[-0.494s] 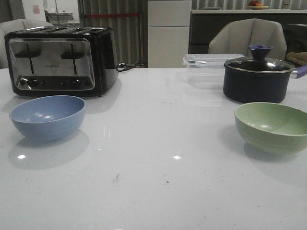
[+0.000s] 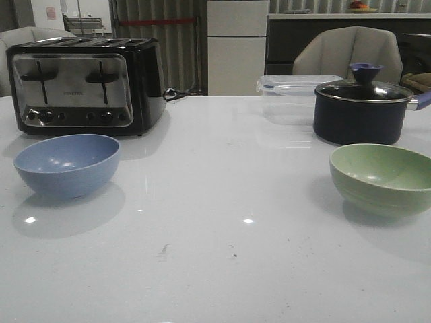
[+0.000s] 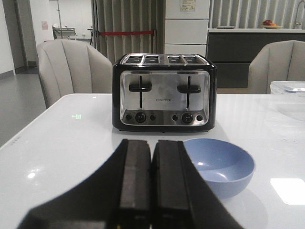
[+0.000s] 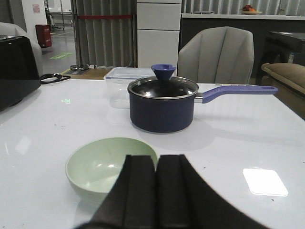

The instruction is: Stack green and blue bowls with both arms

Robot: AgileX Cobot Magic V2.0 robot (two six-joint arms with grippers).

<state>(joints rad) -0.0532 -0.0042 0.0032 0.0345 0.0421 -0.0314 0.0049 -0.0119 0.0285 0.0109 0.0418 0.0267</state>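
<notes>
— Where are the bowls?

— Blue bowl (image 2: 67,164) sits on the bench (image 2: 215,256) before the toaster (image 2: 84,84); green bowl (image 2: 381,177) well apart, near the pot (image 2: 363,108).

— And the arms?

— Left end effector (image 3: 151,181) and right end effector (image 4: 156,191) both pinched together, holding nothing.

Blue bowl (image 2: 67,164): sitting on the table (image 2: 222,256) at the left, well apart from the green bowl (image 2: 382,177), which is sitting at the right.
Toaster (image 2: 84,83): standing just behind the blue bowl, at the table's far left.
Pot (image 2: 363,108): standing just behind the green bowl, its lid on.
Clear container (image 2: 291,94): lying to the left of the pot, close beside it.
Chair (image 2: 347,50): standing behind the table, beyond the pot.
</notes>
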